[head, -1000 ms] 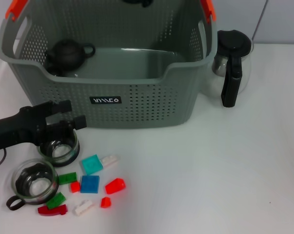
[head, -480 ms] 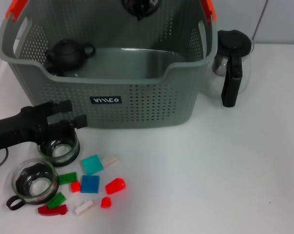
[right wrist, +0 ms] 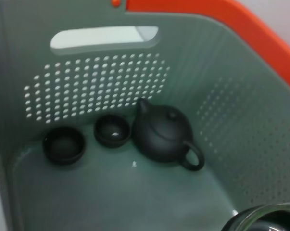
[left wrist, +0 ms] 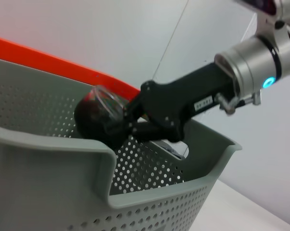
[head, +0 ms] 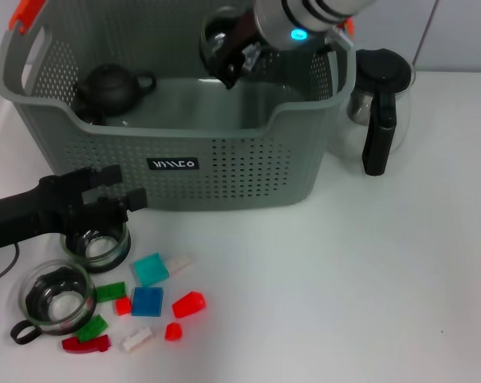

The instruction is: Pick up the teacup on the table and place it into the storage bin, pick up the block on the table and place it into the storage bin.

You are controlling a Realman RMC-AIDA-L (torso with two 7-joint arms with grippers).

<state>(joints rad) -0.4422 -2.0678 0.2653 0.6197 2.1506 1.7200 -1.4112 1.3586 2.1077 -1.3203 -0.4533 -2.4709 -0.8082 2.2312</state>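
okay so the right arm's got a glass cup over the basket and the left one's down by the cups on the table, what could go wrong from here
1. The right gripper holds the glass teacup above the storage bin; released from there, it could strike the black teapot or the two small dark cups inside.
2. The left gripper sits at a teacup on the table, with another cup and blocks close by; a clumsy grasp could knock them.

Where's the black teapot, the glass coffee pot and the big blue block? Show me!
black teapot (right wrist: 163,134), right wrist view, on its round belly.
glass coffee pot (head: 379,136), head view, on its black handle.
big blue block (head: 147,301), head view, on its flat top.
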